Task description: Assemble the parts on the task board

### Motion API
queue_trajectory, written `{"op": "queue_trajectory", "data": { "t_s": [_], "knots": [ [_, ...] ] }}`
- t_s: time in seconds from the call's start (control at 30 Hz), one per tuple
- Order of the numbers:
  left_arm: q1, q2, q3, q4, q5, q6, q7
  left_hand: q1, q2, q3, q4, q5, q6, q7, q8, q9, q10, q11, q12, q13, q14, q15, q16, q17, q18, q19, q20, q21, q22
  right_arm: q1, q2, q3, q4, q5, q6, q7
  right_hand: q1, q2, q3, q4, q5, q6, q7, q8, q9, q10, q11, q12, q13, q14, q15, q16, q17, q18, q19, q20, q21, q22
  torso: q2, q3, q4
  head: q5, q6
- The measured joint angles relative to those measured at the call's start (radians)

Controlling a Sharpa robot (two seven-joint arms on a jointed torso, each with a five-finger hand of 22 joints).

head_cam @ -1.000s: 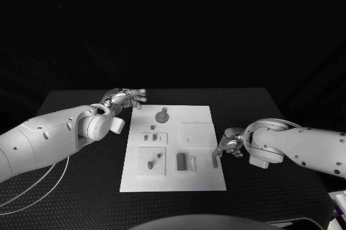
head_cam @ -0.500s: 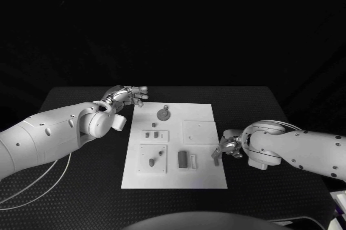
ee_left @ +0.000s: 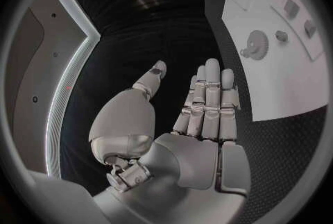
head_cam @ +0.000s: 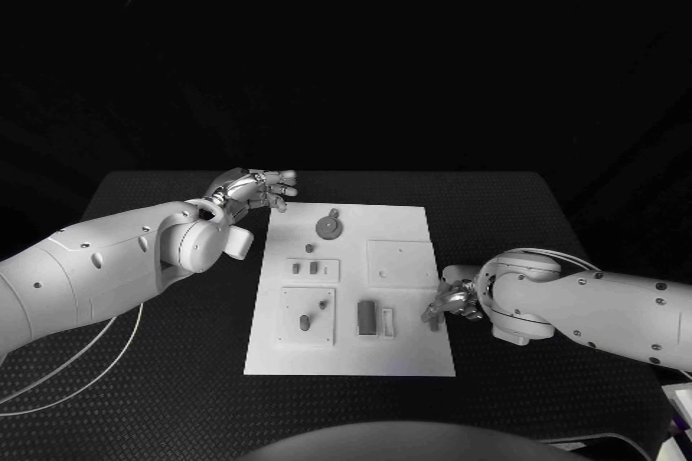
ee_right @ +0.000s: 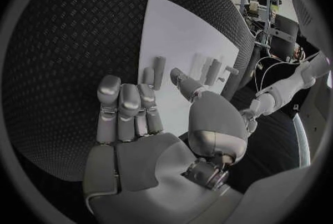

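Observation:
The white task board lies mid-table. On it are a grey gear, two small pieces, a peg, a dark block and a pale bar. A grey bar lies near the board's right edge. My right hand is at that edge, fingers apart, fingertips right beside the bar. In the right wrist view the bar lies flat just beyond the hand, which holds nothing. My left hand hovers open past the board's far left corner, fingers straight.
The black table has free room on both sides of the board. A thin cable curves under my left arm at the near left. In the left wrist view the gear shows on the board.
The camera has shifted slightly. My right hand has slid along the board's right edge toward the near side, still part open beside the grey bar. The left hand has barely moved.

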Motion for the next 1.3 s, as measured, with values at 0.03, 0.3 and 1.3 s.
{"op": "queue_trajectory", "data": {
  "t_s": [0.03,0.3,1.3],
  "knots": [
    [0.000,0.000,0.000,0.000,0.000,0.000,0.000,0.000,0.000,0.000,0.000,0.000,0.000,0.000,0.000,0.000,0.000,0.000,0.000,0.000,0.000,0.000,0.000,0.000,-0.001,0.000,0.000,0.000,0.000,-0.001,0.002,0.001,-0.001,-0.005,-0.001,-0.001,-0.002,0.002,-0.001,-0.001,0.000,0.001,0.000,0.000,0.000,0.000,0.000,0.000,0.000,0.003,0.000,0.000,0.000,0.000,0.001,0.001,0.000,0.000,0.000,-0.0001,0.0000,0.000,0.000],
    [0.000,-0.002,0.000,0.002,0.000,0.001,-0.001,0.000,0.000,0.000,0.000,0.000,0.000,0.000,0.000,0.000,0.000,0.000,0.000,0.000,0.000,0.000,0.000,0.001,0.003,0.000,0.000,0.000,0.001,-0.015,0.030,0.007,-0.001,-0.070,-0.004,0.000,0.028,0.049,0.017,-0.039,0.000,0.001,-0.001,0.028,0.020,0.000,0.000,-0.006,-0.001,-0.001,-0.004,-0.005,-0.002,0.000,0.001,0.001,0.000,0.000,0.000,0.0000,0.0001,0.004,-0.002],
    [0.000,-0.006,0.000,0.008,-0.042,0.002,-0.002,-0.003,0.004,-0.003,0.003,0.000,0.000,0.000,0.000,0.000,0.000,0.000,0.000,0.000,0.000,0.000,0.000,0.002,0.009,-0.002,0.002,-0.004,0.002,-0.036,0.026,0.005,0.031,-0.032,-0.082,0.009,0.094,0.100,0.113,-0.083,0.166,-0.001,0.001,0.096,-0.035,-0.020,0.006,-0.052,-0.022,-0.008,0.003,-0.019,0.002,-0.013,-0.005,0.017,0.004,-0.007,0.000,0.0004,-0.0004,0.008,-0.003]
  ]
}}
